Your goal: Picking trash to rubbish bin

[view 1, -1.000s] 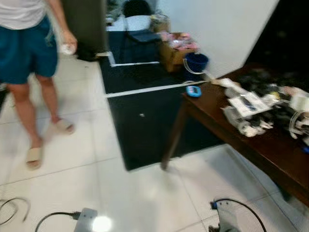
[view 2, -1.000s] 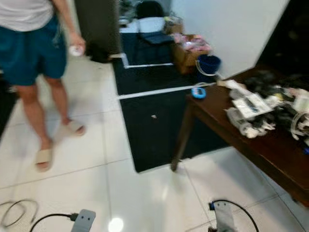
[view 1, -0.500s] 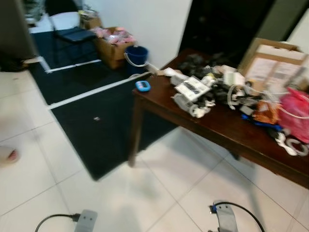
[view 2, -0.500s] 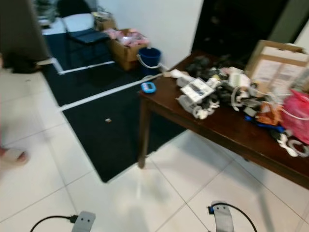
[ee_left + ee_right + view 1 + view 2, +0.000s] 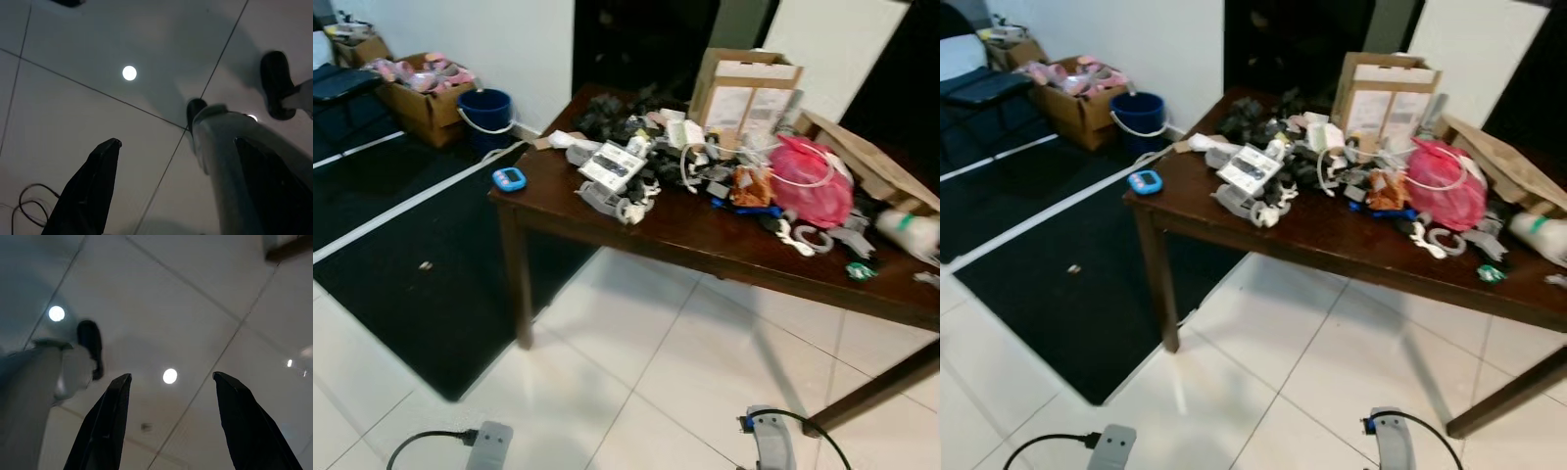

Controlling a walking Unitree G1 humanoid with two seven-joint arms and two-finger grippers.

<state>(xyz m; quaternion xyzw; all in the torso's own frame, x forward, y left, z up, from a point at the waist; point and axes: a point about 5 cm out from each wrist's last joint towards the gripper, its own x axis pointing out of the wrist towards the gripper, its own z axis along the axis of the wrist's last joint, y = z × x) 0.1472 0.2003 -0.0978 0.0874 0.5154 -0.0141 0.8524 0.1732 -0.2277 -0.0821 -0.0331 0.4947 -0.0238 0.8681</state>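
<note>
Floor: white tiles (image 5: 636,392) lie nearest the robot, with a dark mat (image 5: 401,264) spread further off on its left side, a small scrap (image 5: 425,265) lying on it.
Left gripper: the left gripper (image 5: 176,191) hangs low, aimed at bare tile; its black fingers (image 5: 88,191) stand wide apart and hold nothing, which fits an arm parked while the robot walks.
Right gripper: the right gripper (image 5: 171,426) likewise points at the floor with its fingers (image 5: 105,426) spread wide and empty, so neither arm is committed to a pick yet.
Table: a dark wooden table (image 5: 705,240) stands ahead and to the right, out of reach of the lowered arms.
Clutter: the tabletop carries a loose heap of cables and packets (image 5: 646,166), a blue gadget (image 5: 508,178) alone by the near left corner, a pink bag (image 5: 811,186), and a cardboard box (image 5: 744,90) upright at the back; the pile looks dumped rather than arranged, so sorting trash from keepers is a judgement call.
Trash: likely candidates are the crumpled wrappers in that heap, though which piece is meant I cannot tell.
Bin: a blue bucket (image 5: 484,110) sits on the floor past the table's left end, by the wall, beside an open carton (image 5: 421,93) of oddments; it seems the probable rubbish bin, handy to the table.
Stage: early, judging by empty grippers and an untouched pile.
</note>
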